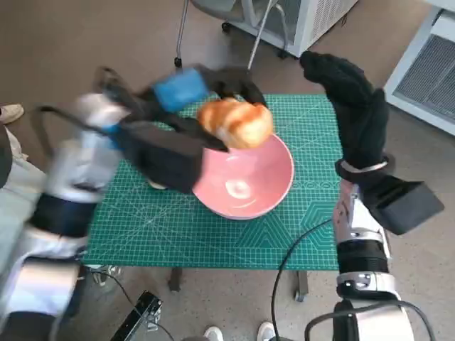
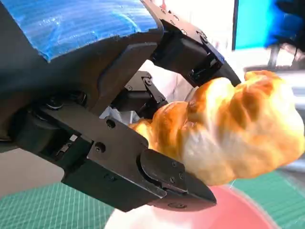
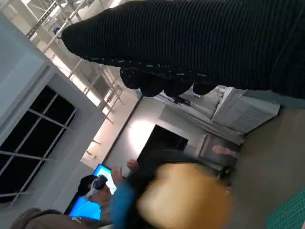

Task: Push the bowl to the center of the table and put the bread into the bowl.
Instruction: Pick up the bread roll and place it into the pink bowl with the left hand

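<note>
Figure: placing the bread. Your left hand (image 1: 186, 106) grips the bread (image 1: 237, 122) between its black fingers (image 2: 174, 179), holding it in the air over the far rim of the bowl (image 1: 249, 181). The bowl sits on the green mat (image 1: 213, 227) that covers the counter, near its middle, so the push looks done and the drop remains.

To do this step well, carry the bread a little toward you until it hangs over the bowl's hollow rather than its rim, lower it close to the pink floor, then part the fingers evenly so it falls flat and does not roll out. Keep the forearm off the rim; a nudge could slide the bowl on the smooth mat.

Your right hand (image 1: 355, 106), in its knitted glove, is raised beside the bowl and holds nothing, its fingers extended upward; keep it clear.

Materials: the bread is golden, glossy and lobed, paler on its underside, and probably light. The bowl is pink, smooth, round and shallow, with a bright reflection inside. The mat is matte with a printed grid.
</note>
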